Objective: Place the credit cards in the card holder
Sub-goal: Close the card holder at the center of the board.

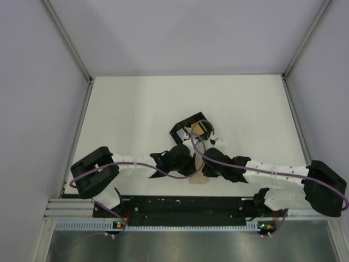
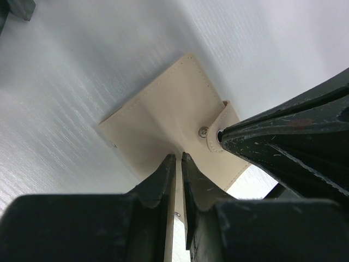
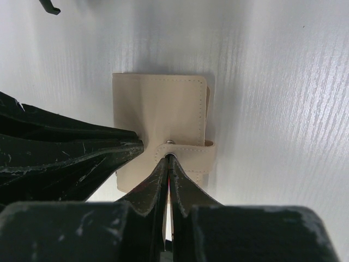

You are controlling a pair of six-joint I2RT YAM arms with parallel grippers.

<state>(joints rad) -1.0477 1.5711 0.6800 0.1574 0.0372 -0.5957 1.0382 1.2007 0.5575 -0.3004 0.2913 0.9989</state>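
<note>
The tan card holder (image 2: pixel 163 117) lies flat on the white table, its snap strap (image 3: pixel 191 153) wrapped over one edge. It also shows in the top view (image 1: pixel 199 178) between the two wrists. My left gripper (image 2: pixel 178 157) is shut on the holder's near edge, with tan material between the fingers. My right gripper (image 3: pixel 168 158) is shut on the strap end at the snap. The two grippers nearly touch: the right fingers (image 2: pixel 283 139) show in the left wrist view, the left fingers (image 3: pixel 71 155) in the right wrist view. A yellow-orange card (image 1: pixel 199 130) sits in the black tray (image 1: pixel 179 130). The light blue card is hidden.
The black square tray stands just beyond the grippers at the table's middle. Purple cables loop over both wrists. White walls with grey rails enclose the table on the left, right and far sides.
</note>
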